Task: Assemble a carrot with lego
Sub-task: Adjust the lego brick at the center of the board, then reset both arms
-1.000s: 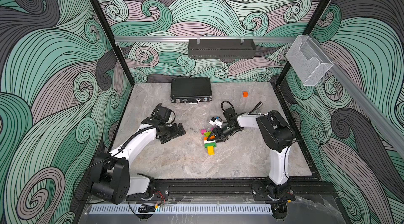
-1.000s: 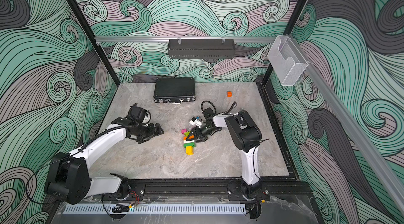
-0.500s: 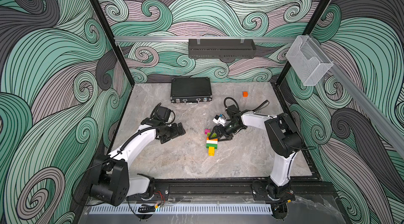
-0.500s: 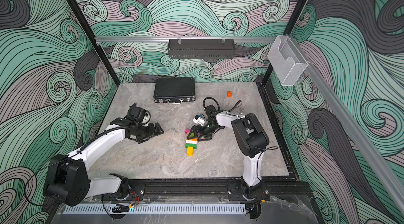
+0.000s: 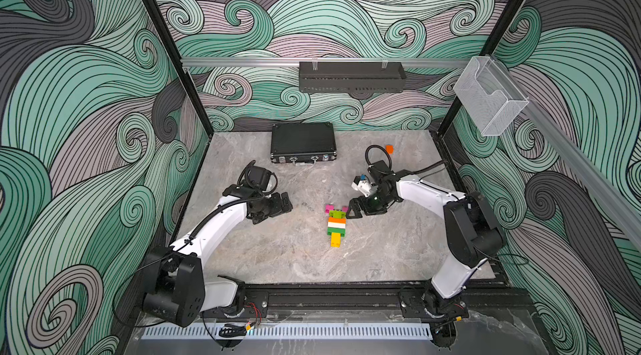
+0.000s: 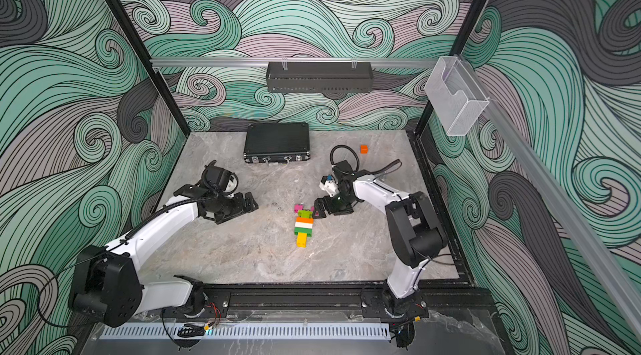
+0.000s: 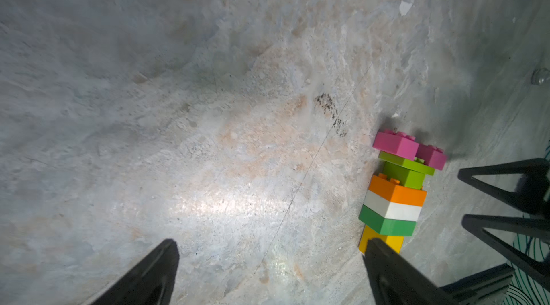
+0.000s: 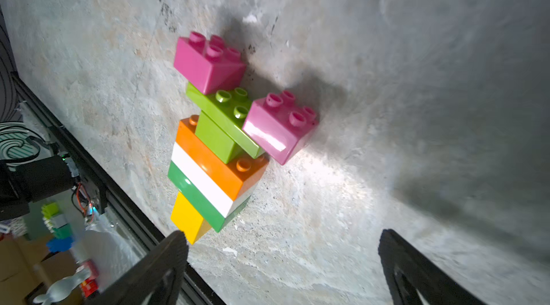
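- The carrot [image 5: 336, 225] lies on its side near the middle of the table [image 5: 277, 259]. Its yellow tip points toward the front rail and its two pink bricks point toward the back.
- It looks finished: yellow, dark green, white, orange, lime and pink bands are all joined. I judge the step in hand to be the letting-go at the end of the build.
- The right gripper [image 5: 354, 212] is just beside the pink end. Its jaws are spread wide and hold nothing.
- The next move calls for backing that arm off cleanly, since a brush against the near pink brick could knock it loose or spin the carrot.
- The left gripper [image 5: 282, 202] hangs above the table, well apart from the carrot. Its jaws are also spread and empty, and it need only stay clear.
- A lone orange cube [image 5: 389, 149] sits near the back, beside a black case [image 5: 302, 141]. Whether the cube belongs in the build I cannot tell.
- Only the top views show the cube, the case and both arms together.
- The right wrist view shows the carrot [image 8: 220, 151] stud by stud. The pink bricks cap the two ends of a lime oblong, leaving bare studs between them.
- The left wrist view shows bare table between the carrot [image 7: 395, 199] and the right gripper [image 7: 462, 196].
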Controlling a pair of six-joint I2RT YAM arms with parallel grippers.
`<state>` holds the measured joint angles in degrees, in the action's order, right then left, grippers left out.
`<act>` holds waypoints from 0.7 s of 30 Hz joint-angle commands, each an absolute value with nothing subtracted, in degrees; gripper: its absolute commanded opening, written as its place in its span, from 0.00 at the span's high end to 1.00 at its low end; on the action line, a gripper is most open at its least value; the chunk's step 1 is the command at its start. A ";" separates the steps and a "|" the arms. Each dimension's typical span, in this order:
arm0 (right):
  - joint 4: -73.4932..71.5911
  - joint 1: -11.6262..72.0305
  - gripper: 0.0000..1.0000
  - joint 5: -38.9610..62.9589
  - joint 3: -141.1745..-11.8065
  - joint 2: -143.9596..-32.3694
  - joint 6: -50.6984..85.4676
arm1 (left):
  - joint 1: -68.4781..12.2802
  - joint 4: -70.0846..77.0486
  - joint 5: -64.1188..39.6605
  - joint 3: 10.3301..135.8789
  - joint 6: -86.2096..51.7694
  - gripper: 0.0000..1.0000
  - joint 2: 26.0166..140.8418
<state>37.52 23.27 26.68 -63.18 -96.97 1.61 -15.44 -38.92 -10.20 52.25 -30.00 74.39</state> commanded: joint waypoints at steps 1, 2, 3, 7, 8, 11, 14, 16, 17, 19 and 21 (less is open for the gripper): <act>34.18 21.21 0.00 21.54 -61.44 -92.02 -1.92 | -15.04 -39.57 -0.90 54.50 -26.36 0.02 73.31; 32.84 20.63 0.00 21.12 -60.80 -90.60 -2.49 | -15.10 -38.79 1.20 54.23 -25.41 0.02 72.77; 30.84 19.66 0.00 20.35 -59.87 -89.04 -3.03 | -15.11 -37.84 4.12 53.86 -24.62 0.02 72.22; 23.39 15.24 0.00 18.71 -55.61 -83.48 -5.14 | -15.09 -32.46 13.90 51.39 -20.59 0.02 69.38; 21.81 14.21 0.00 18.15 -54.68 -82.42 -5.36 | -15.01 -30.21 15.75 50.10 -19.40 0.02 68.43; 16.16 10.16 0.00 16.13 -50.85 -78.78 -6.15 | -14.86 -21.10 20.69 44.99 -14.18 0.02 65.07; 5.74 6.28 0.00 13.68 -43.55 -73.69 -4.87 | -13.92 -12.87 24.74 40.13 -10.71 0.02 63.15; -1.69 4.81 0.00 11.19 -38.57 -71.38 -5.12 | -12.99 -7.24 26.48 36.60 -9.08 0.03 62.22; -4.23 4.38 0.00 10.45 -36.93 -71.05 -5.50 | -12.45 -4.79 26.41 35.09 -8.52 0.03 61.89; -7.78 3.64 0.00 7.79 -34.79 -71.65 -5.38 | -11.55 1.06 26.54 32.17 -7.49 0.03 61.94; -12.71 3.17 0.00 5.87 -32.23 -73.17 -5.22 | -10.93 7.09 26.70 29.86 -6.27 0.03 62.95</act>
<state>-1.63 3.68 10.35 -34.46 -71.99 -4.54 -11.88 -5.37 23.40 31.22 -9.78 62.78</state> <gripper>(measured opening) 0.995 0.973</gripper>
